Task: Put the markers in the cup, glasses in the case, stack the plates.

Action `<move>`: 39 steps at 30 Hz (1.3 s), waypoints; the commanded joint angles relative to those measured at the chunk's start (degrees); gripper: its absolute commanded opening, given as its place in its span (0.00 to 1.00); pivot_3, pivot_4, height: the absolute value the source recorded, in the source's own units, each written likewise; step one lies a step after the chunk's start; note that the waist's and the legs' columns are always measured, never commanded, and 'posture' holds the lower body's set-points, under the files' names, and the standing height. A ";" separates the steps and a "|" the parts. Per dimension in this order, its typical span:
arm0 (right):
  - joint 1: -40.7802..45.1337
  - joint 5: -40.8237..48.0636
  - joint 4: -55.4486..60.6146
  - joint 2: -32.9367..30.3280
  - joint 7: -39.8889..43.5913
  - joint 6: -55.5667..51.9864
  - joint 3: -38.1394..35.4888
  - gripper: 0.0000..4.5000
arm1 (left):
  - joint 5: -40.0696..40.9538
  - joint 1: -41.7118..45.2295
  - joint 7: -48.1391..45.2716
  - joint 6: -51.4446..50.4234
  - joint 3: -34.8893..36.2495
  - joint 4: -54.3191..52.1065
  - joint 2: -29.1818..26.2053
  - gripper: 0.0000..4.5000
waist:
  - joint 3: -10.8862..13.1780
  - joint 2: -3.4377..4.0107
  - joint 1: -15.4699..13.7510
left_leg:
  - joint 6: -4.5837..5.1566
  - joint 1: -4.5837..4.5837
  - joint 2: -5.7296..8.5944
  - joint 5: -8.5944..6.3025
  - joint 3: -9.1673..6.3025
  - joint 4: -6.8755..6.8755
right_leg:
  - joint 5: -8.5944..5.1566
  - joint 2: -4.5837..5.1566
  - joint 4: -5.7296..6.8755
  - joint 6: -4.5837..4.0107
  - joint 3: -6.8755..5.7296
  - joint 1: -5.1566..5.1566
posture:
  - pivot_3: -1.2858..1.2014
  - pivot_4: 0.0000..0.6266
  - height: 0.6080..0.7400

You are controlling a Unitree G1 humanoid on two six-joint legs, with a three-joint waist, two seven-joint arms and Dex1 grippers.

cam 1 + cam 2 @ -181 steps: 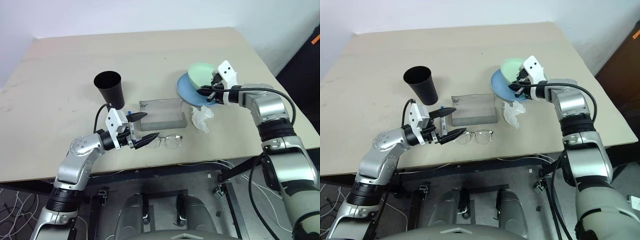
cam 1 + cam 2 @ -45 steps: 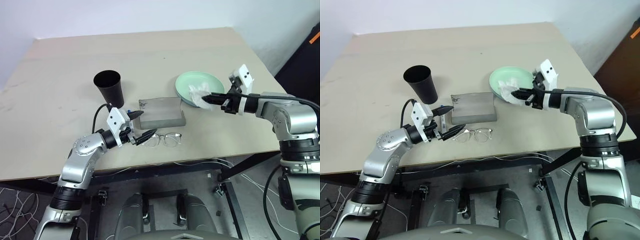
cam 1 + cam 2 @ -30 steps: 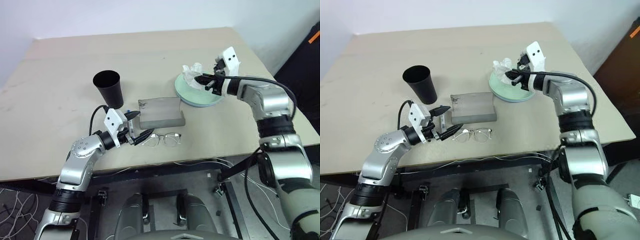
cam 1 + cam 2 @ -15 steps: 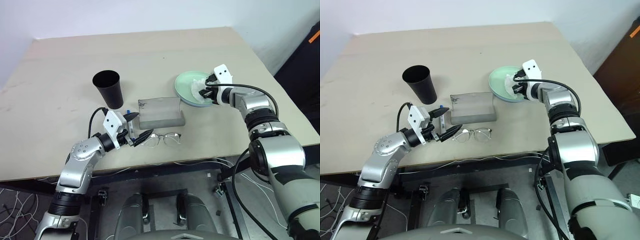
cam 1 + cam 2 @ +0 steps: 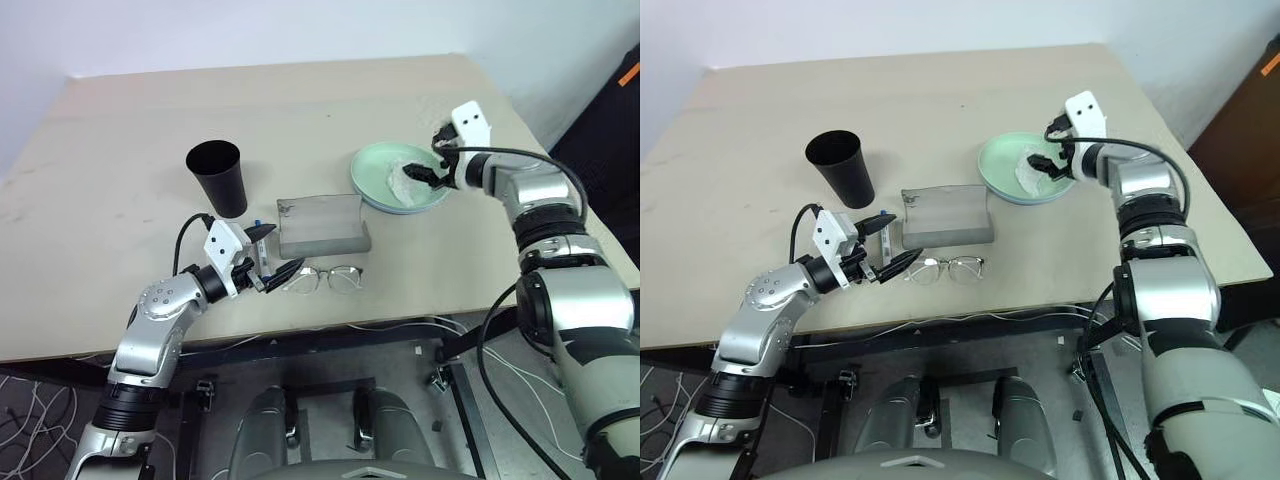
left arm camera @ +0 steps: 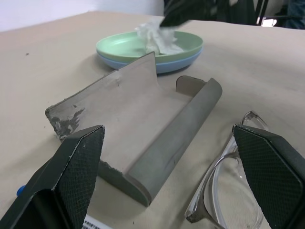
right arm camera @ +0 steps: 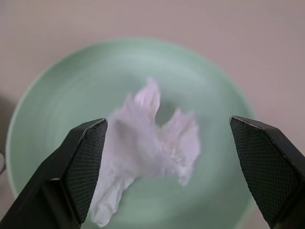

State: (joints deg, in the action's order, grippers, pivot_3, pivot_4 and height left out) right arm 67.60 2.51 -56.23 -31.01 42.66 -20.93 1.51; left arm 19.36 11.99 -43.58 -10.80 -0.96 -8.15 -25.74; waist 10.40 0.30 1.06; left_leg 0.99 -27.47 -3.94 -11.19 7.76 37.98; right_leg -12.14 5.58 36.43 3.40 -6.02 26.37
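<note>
Plates, pale mint green [image 5: 385, 170] nested on light blue [image 6: 167, 64], already stacked just below the right tool [image 5: 432, 170], fingers spread over a crumpled white tissue [image 7: 147, 152] lying in the top one. Left tool [image 5: 270, 262] also spread, aimed between the grey fabric case [image 5: 322, 225] and clear-framed glasses [image 5: 335, 279], probably for loading. Blue rim most visible from the left wrist.

Matt black plastic cup [image 5: 217, 176]. Grey felt-like case [image 6: 143, 129], scuffed edge. Smooth glazed plates [image 6: 150, 50]. Crumpled paper tissue [image 7: 145, 148]. Clear-framed glasses [image 5: 330, 278]. Matt beige worktop [image 5: 120, 130].
</note>
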 commanded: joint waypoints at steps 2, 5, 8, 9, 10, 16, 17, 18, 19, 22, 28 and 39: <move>-2.32 2.94 14.68 -0.97 7.16 -4.37 0.11 0.97 | 0.58 0.17 -0.07 0.41 1.08 -2.51 -0.53 1.00 | 0.00 0.01 0.05 | 0.00 0.01 -0.01 0.00 0.00 -0.01 | 0.00 -0.01 0.02 0.00 0.02 0.02 | 0.52 0.24 0.70; -6.23 6.96 26.76 -0.97 13.52 -11.73 1.01 0.97 | 0.45 0.11 0.00 0.44 1.05 -2.60 -0.55 1.00 | 0.00 0.01 -0.13 | 0.00 0.01 -0.03 0.00 -0.01 -0.01 | 0.00 -0.02 0.04 0.01 0.02 0.02 | 0.52 0.24 0.70; -7.91 11.64 34.86 -0.57 17.44 -20.16 1.35 0.97 | 0.41 -0.02 -0.06 0.65 1.13 -2.39 -0.61 1.00 | 0.00 0.01 -0.22 | 0.01 0.00 -0.07 0.00 -0.01 0.01 | 0.00 0.02 0.04 0.00 0.02 0.02 | 0.52 0.24 0.70; -8.63 12.81 37.54 -0.87 19.21 -21.94 2.13 0.97 | 0.44 -0.16 -0.09 0.68 1.21 -2.44 -0.67 1.00 | 0.00 0.01 -0.30 | 0.01 0.00 -0.07 0.00 -0.01 0.02 | 0.00 0.03 0.03 -0.01 0.02 0.02 | 0.52 0.24 0.70; -9.21 14.07 39.91 -1.26 21.12 -23.98 3.00 0.97 | 0.51 -0.30 -0.10 0.66 1.32 -2.52 -0.74 1.00 | 0.00 0.01 -0.30 | 0.00 0.00 -0.09 -0.01 -0.02 0.02 | -0.01 0.04 0.03 -0.02 0.02 0.02 | 0.52 0.24 0.70; -8.62 18.25 44.87 -2.68 29.24 -32.22 8.95 0.97 | 1.47 -0.90 -0.62 0.12 2.20 -3.11 -1.51 1.00 | 0.00 0.00 -0.30 | -0.01 0.00 -0.11 -0.03 -0.04 0.02 | -0.01 0.06 -0.01 -0.05 0.01 0.02 | 0.52 0.24 0.70; -8.02 18.31 44.64 -2.57 30.11 -33.03 10.28 0.97 | 1.81 -1.03 -0.88 0.04 2.58 -3.15 -1.83 1.00 | 0.00 0.00 -0.28 | -0.01 0.01 -0.11 -0.03 -0.05 0.02 | -0.01 0.06 -0.02 -0.05 0.02 0.03 | 0.52 0.24 0.70; -7.52 18.33 44.29 -2.32 30.55 -33.61 11.12 0.97 | 2.09 -1.11 -1.10 0.00 2.90 -3.09 -2.13 1.00 | 0.00 0.00 -0.27 | -0.01 0.01 -0.11 -0.03 -0.05 0.01 | -0.01 0.07 -0.02 -0.06 0.02 0.04 | 0.52 0.24 0.70; -6.92 18.40 43.67 -1.93 31.40 -34.08 12.20 0.97 | 2.56 -1.32 -1.52 -0.02 3.48 -3.04 -2.61 1.00 | 0.00 0.00 -0.26 | -0.02 0.01 -0.12 -0.03 -0.04 0.01 | -0.01 0.07 -0.03 -0.06 0.02 0.06 | 0.52 0.24 0.70; -5.52 18.18 41.87 -1.07 33.85 -34.16 15.28 0.97 | 3.99 -2.16 -2.73 -0.39 5.14 -3.20 -3.98 1.00 | 0.00 0.00 -0.17 | -0.02 -0.02 -0.13 -0.03 -0.04 -0.03 | -0.01 0.06 -0.04 -0.07 0.02 0.10 | 0.52 0.24 0.70; -3.12 17.29 38.20 0.83 42.16 -33.02 23.33 0.97 | 5.27 -4.36 -4.37 -0.13 7.14 -3.15 -6.18 1.00 | 0.00 0.00 -0.28 | -0.02 -0.02 -0.15 -0.04 -0.02 -0.05 | -0.01 0.06 -0.12 -0.07 0.02 0.27 | 0.52 0.24 0.70; 2.00 7.54 20.54 7.99 47.39 -22.14 32.23 0.97 | 3.85 -5.42 -3.61 1.98 6.60 -2.45 -4.85 1.00 | 0.00 0.00 -0.24 | -0.02 -0.05 -0.15 -0.06 0.04 -0.13 | 0.02 0.07 -0.17 -0.09 0.00 0.32 | 0.52 0.24 0.70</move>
State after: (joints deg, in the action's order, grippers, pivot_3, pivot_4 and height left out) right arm 67.38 11.20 -34.48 -23.60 88.79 -45.13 33.68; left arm 23.29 6.82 -47.30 -10.27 5.31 -9.42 -30.76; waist 10.40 0.30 0.82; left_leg 0.97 -27.52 -4.10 -11.25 7.82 37.86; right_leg -12.12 5.65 36.26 3.31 -6.01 26.70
